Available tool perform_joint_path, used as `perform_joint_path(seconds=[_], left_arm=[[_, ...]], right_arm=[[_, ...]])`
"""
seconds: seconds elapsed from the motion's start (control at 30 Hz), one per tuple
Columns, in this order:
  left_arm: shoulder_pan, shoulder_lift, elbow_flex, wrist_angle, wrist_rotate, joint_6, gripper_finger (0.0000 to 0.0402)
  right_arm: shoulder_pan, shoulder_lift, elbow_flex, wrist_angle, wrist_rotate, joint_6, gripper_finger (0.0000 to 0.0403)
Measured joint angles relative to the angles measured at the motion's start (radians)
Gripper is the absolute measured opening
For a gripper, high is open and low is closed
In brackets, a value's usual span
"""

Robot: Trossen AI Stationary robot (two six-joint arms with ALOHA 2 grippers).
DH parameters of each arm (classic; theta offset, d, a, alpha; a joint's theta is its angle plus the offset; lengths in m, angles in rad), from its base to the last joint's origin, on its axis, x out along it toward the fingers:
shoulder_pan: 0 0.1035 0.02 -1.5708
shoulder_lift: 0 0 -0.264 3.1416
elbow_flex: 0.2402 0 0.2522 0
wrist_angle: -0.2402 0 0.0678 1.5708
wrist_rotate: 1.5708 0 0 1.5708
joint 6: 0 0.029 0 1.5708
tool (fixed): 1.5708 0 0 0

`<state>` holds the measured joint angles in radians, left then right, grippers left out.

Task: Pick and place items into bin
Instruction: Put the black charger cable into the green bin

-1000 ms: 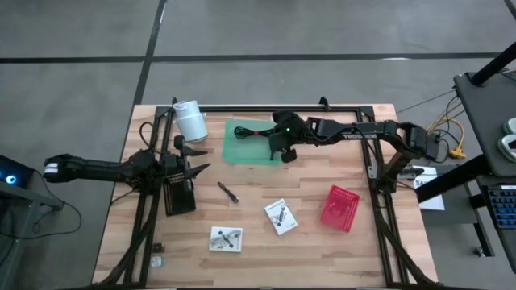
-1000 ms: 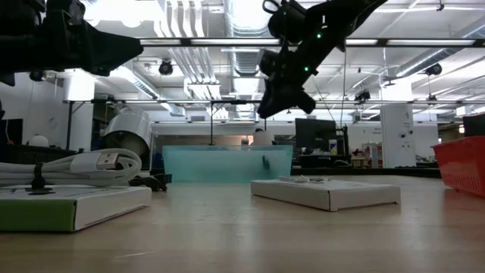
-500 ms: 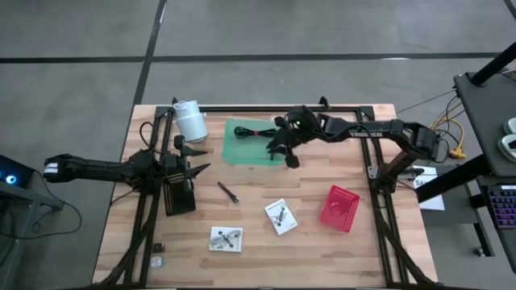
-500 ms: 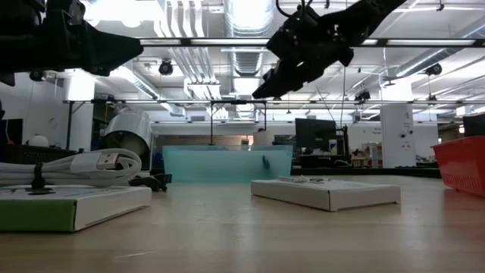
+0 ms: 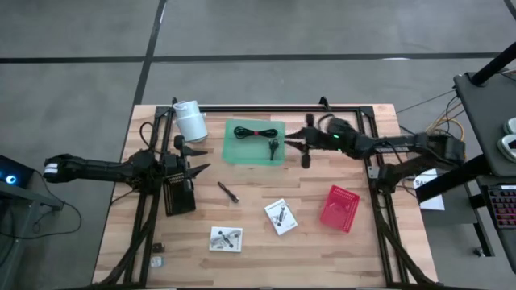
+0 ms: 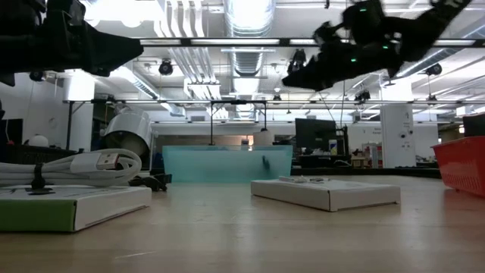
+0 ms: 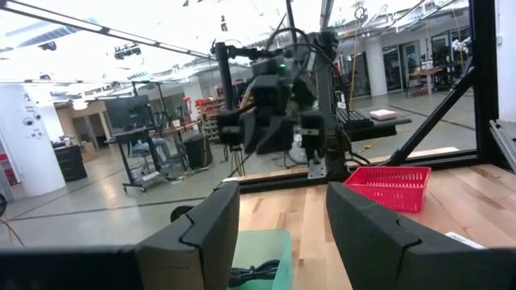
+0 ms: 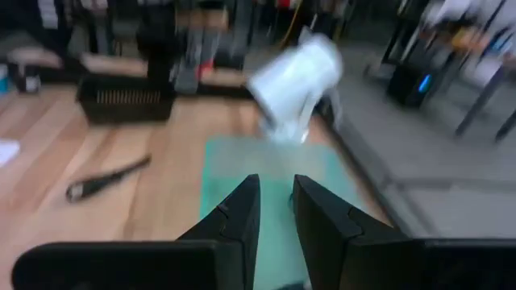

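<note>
Right gripper [image 5: 305, 153] hangs in the air just beside the green bin [image 5: 255, 142], fingers nearly together with nothing between them. A coiled black cable [image 5: 253, 133] lies inside the bin. The pen-like tool [image 5: 227, 192] and two hardware packets [image 5: 280, 216] lie on the table [image 5: 266, 250]. Left gripper [image 5: 193, 171] waits open at the table's left side.

A green shallow plastic bin [image 5: 254, 142] sits at the back middle of the wooden slatted table [image 5: 363, 242], with a coiled black cable bundle [image 5: 251, 132] inside it and a white cylindrical roll [image 5: 191, 120] just to its left. In front of the bin lies a thin dark pen-like tool [image 5: 227, 192], and nearer the front edge lie two white-clear hardware packets [image 5: 280, 216], side by side. A red mesh basket [image 5: 339, 207] stands to the right of the packets, and a black slotted tray [image 5: 178, 193] lies to the left of the pen-like tool.
</note>
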<state>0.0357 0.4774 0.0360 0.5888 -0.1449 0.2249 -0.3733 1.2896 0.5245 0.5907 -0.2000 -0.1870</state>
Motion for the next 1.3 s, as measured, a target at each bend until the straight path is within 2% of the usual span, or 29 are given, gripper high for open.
perform_joint_path(seconds=[0.1, 0.23, 0.33, 0.73, 0.9, 1.13, 1.3], left_arm=[[0.000, 0.000, 0.000, 0.000, -0.003, 0.000, 0.0171], [0.000, 0.000, 0.000, 0.000, -0.003, 0.000, 0.0171], [0.000, 0.000, 0.000, 0.001, -0.003, 0.000, 0.0171], [0.000, 0.127, 0.020, 0.040, -0.007, 0.017, 0.0171], [-0.002, 0.242, 0.047, 0.036, -0.018, 0.072, 0.0173], [-0.003, 0.421, 0.136, 0.040, 0.001, 0.125, 0.0199], [-0.004, 0.541, 0.200, 0.023, 0.115, 0.079, 0.0200]], right_arm=[[0.001, -0.071, -0.124, 0.196, 0.000, -0.002, 0.0065], [0.000, -0.103, -0.245, 0.472, 0.002, 0.020, 0.0065], [0.001, -0.103, -0.290, 0.581, 0.001, 0.025, 0.0065], [-0.001, -0.069, -0.281, 0.566, 0.028, -0.001, 0.0065], [-0.001, -0.062, -0.271, 0.563, 0.029, -0.058, 0.0066], [-0.001, -0.063, -0.269, 0.558, 0.047, -0.142, 0.0066], [-0.001, -0.063, -0.267, 0.558, 0.046, -0.154, 0.0066]])
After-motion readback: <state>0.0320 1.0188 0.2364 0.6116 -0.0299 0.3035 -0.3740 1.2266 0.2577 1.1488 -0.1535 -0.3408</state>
